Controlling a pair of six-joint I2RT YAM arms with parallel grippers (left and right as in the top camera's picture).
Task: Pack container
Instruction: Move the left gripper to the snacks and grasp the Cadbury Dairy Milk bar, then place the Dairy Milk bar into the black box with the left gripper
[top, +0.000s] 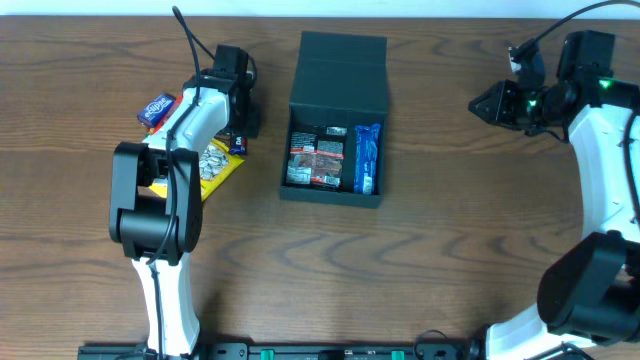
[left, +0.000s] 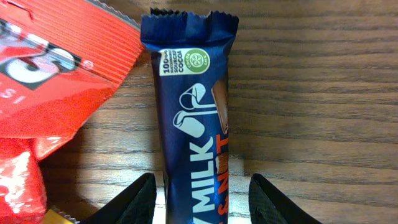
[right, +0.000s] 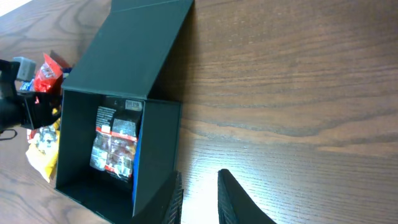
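Left wrist view shows why I have the left gripper (left: 199, 202) down low: its fingers stand wide apart, one on each side of the blue bar (left: 189, 124), gripping nothing, lined up to pinch across the wrapper. I read "MILK" in white and "COCOA" beside a green badge. A red packet (left: 56, 68) lies alongside. The container (top: 338, 72) sits mid-table, lid folded back, partly filled. The right gripper (right: 199, 202) hovers beside it, open and empty.

Container (right: 134, 50) lid open, snack pkts (right: 115, 146) inside
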